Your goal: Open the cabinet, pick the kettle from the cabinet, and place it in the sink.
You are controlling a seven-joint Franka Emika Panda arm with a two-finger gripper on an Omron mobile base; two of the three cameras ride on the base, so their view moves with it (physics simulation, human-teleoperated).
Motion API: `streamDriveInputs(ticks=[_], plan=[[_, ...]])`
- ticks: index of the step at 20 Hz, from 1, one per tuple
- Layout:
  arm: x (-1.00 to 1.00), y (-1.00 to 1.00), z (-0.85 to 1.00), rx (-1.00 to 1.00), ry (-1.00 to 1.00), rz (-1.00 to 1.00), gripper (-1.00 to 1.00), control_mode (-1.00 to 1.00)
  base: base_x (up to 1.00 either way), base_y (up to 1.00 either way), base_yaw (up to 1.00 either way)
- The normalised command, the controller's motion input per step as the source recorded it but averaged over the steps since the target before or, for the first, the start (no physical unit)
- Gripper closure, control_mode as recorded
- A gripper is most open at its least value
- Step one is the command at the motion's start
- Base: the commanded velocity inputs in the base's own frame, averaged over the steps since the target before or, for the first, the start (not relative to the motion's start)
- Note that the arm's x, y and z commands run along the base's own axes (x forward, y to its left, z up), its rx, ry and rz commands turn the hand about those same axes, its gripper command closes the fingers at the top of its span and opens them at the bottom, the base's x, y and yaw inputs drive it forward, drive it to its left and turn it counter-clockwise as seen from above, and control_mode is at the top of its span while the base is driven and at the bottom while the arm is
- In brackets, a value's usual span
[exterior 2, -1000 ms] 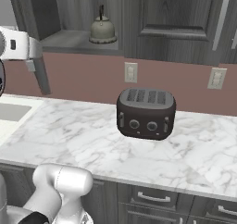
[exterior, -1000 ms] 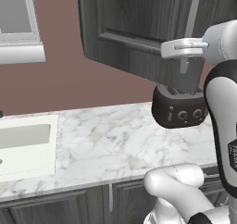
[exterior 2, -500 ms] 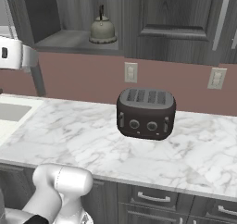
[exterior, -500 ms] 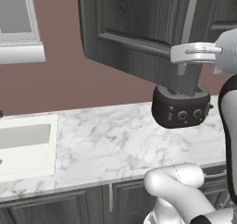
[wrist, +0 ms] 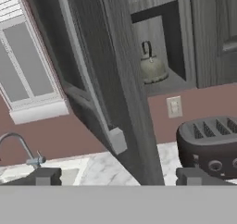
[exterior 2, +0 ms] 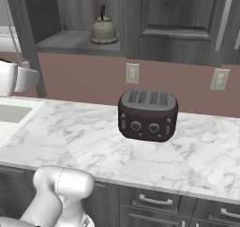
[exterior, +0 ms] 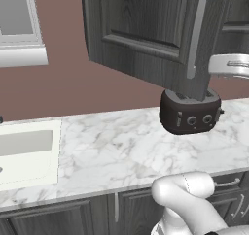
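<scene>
cabinet (exterior 2: 70,15): door (exterior: 146,35) swung open. kettle (exterior 2: 103,30): upright on cabinet shelf. toaster (exterior 2: 148,114): on worktop (exterior 2: 93,146). sink (exterior: 26,154): left. fingers (wrist: 45,176): spread wide, holding nothing.
</scene>
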Motion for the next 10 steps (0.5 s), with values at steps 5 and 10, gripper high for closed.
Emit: streamDriveInputs(ticks=[5,10], plan=[[-0.24,-0.51,0.1,0.18,0.02,-0.08,-1.0,-1.0,0.0,0.0,0.0],[-0.07,-0.45,0.05,0.24,0.03,0.0,-1.0,-1.0,0.0,0.0,0.0]])
